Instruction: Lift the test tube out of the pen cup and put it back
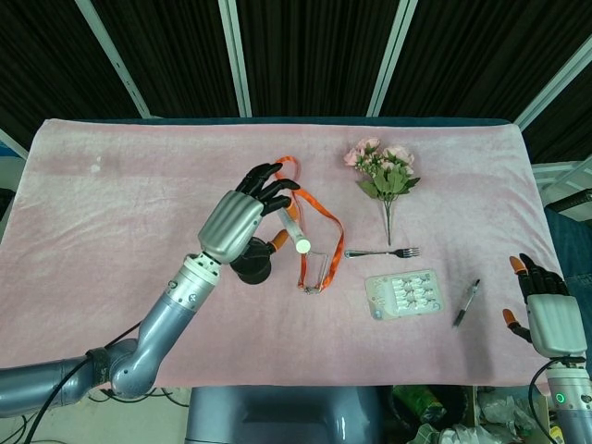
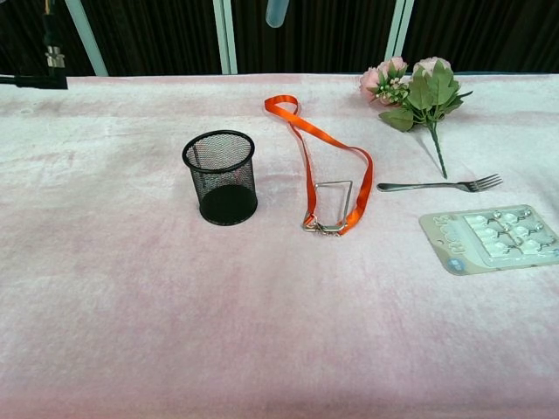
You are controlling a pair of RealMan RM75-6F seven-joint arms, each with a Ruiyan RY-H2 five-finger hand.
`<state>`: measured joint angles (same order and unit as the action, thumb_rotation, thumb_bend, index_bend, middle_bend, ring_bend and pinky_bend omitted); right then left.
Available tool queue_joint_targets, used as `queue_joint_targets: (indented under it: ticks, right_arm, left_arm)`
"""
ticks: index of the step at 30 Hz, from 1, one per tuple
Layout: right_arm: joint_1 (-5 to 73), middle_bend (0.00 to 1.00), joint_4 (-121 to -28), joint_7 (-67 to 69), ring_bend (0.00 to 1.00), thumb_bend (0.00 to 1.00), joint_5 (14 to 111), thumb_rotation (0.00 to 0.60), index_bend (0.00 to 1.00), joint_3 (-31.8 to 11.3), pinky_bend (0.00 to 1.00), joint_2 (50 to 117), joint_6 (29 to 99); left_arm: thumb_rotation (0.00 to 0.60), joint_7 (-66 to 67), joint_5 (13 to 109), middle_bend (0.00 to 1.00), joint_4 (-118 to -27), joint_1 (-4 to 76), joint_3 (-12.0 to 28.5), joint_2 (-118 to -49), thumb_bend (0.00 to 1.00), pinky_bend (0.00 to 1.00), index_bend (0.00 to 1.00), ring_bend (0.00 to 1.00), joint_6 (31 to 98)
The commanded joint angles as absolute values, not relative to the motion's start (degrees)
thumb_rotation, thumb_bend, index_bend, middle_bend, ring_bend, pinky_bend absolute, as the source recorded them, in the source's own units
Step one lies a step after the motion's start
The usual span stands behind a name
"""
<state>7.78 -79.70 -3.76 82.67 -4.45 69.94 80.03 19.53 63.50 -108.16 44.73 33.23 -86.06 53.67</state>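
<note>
My left hand [image 1: 239,225] hangs high over the table and grips a clear test tube [image 1: 293,228] with a white cap; the cap end points toward the camera. The black mesh pen cup [image 1: 252,269] stands below the hand and is partly covered by it. In the chest view the pen cup [image 2: 220,177] stands upright with nothing in it, and only the rounded tip of the test tube [image 2: 276,11] shows at the top edge, up and to the right of the cup. My right hand [image 1: 553,317] hovers above the lower right table edge, fingers apart, holding nothing.
An orange lanyard [image 1: 312,219] lies just right of the cup. Further right are a flower sprig [image 1: 386,172], a fork [image 1: 383,252], a blister pack [image 1: 403,294] and a pen [image 1: 466,302]. A pink cloth [image 2: 131,332] covers the table.
</note>
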Motion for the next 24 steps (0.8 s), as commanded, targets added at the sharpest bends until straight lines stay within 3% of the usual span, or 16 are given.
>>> queue_joint_targets:
  ticks: [1,5,7,11,14,17,19,24]
  right_arm:
    - [7.76,0.06,-79.76,-3.82,0.15,0.20,82.66,0.600,0.08,-4.45,0.18,69.93,80.06]
    - [7.64,0.06,-79.87,-4.02,0.15,0.20,82.57,0.600,0.08,-4.60,0.18,69.96,80.43]
    - [7.63,0.06,-79.84,-4.40,0.15,0.20,82.44,0.600,0.08,-4.58,0.18,70.07,80.36]
    - [7.77,0.06,-79.83,-5.17,0.15,0.20,82.41,0.600,0.08,-4.50,0.18,70.24,80.08]
    - [7.73,0.06,-79.85,-5.58,0.15,0.20,82.38,0.600,0.08,-4.53,0.18,70.29,80.22]
    - [7.67,0.06,-80.03,-5.84,0.15,0.20,82.43,0.600,0.08,-4.56,0.18,70.29,80.45]
    - [7.62,0.06,-80.09,-5.59,0.15,0.20,82.35,0.600,0.08,-4.57,0.18,70.21,80.42]
    - [7.68,0.06,-79.72,-5.17,0.15,0.20,82.15,0.600,0.08,-4.55,0.18,70.24,80.02]
  left_arm:
    - [0.600,5.78,43.24,0.23,-120.60,45.30,39.53,-80.42,0.43,0.06,0.59,0.00,46.17]
    - [0.600,-11.86,29.01,0.23,-124.61,43.65,48.72,-72.38,0.43,0.07,0.59,0.00,30.80]
    - [0.600,-18.04,26.99,0.23,-124.16,41.59,52.90,-69.27,0.43,0.08,0.59,0.00,23.26]
    - [0.600,-24.78,29.76,0.23,-124.17,35.62,60.20,-67.99,0.43,0.09,0.59,0.00,13.64]
    - [0.600,-23.58,36.22,0.23,-125.21,31.36,62.13,-69.37,0.43,0.09,0.60,0.00,12.80]
    - [0.600,-19.33,45.94,0.24,-126.22,27.46,60.06,-72.10,0.43,0.09,0.61,0.00,15.24]
    - [0.600,-7.44,61.78,0.24,-124.18,25.47,52.04,-76.71,0.43,0.09,0.61,0.00,23.50]
    - [0.600,-2.78,85.33,0.25,-115.69,25.74,38.72,-84.90,0.43,0.09,0.62,0.00,35.72]
